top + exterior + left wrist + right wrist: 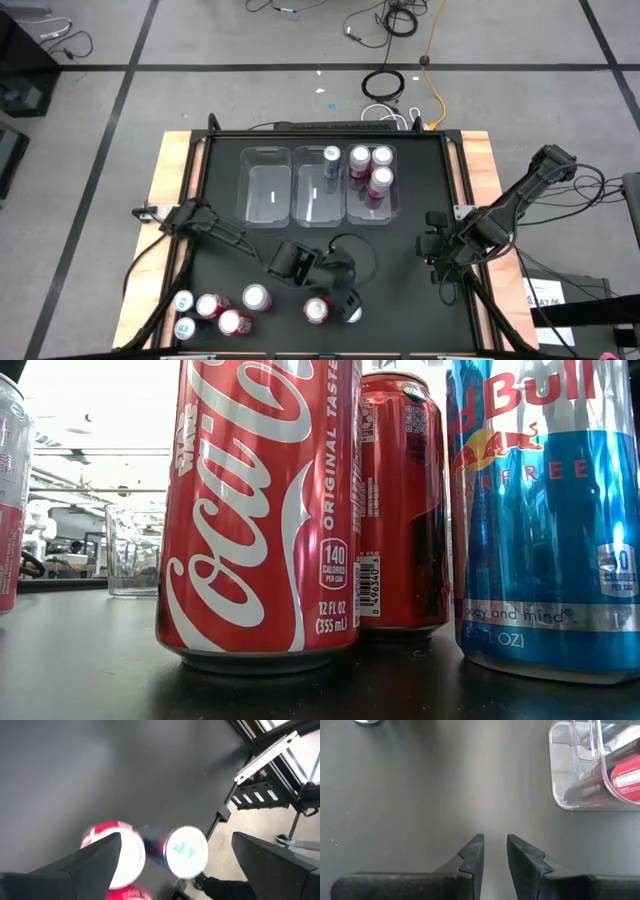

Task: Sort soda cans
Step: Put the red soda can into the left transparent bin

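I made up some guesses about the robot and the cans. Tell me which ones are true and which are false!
1. The left bin has no cans in it. True.
2. The right bin holds three cans. True: they are pink cans with silver tops.
3. The left gripper is squeezing a can. False: its fingers are wide open above the red can and the blue can at the table's front edge.
4. The right gripper is carrying a can. False: nothing is between its fingers; it waits at the right side of the table.
5. All cans are already in bins. False: a group of loose cans stands at the front left.
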### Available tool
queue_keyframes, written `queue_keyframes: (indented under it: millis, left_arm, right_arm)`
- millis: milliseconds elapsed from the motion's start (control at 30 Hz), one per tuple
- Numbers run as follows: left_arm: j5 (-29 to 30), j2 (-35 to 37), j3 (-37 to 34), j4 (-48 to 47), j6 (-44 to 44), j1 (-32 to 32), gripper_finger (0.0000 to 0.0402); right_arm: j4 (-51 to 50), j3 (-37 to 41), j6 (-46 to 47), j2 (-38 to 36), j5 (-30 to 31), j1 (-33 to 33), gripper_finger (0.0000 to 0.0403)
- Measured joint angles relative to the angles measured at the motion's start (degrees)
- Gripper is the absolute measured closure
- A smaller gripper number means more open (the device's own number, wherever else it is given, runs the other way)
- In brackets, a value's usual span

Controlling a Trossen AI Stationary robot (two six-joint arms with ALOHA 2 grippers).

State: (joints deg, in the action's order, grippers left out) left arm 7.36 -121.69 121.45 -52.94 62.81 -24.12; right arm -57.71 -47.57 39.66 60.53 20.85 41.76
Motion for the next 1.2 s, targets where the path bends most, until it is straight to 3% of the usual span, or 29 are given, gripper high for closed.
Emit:
queue_keyframes:
  millis: [233,667,1200]
  left_arm:
    - [3.87,1.03,0.04,-5.44,4.37,-3.25,0.0014]
    - [5.03,0.69,0.04,-9.78,7.4,-7.95,0.0014]
    - [0.22,-5.7,0.37,-8.76,7.27,-7.89,0.0015]
  right_arm:
    - [0.04,0.0,0.12,0.02,-0.01,0.0,0.0328]
    - [0.07,-0.01,-0.07,0.02,0.02,0.0,0.0328]
    - [0.21,0.0,-0.05,0.02,0.02,0.0,0.0328]
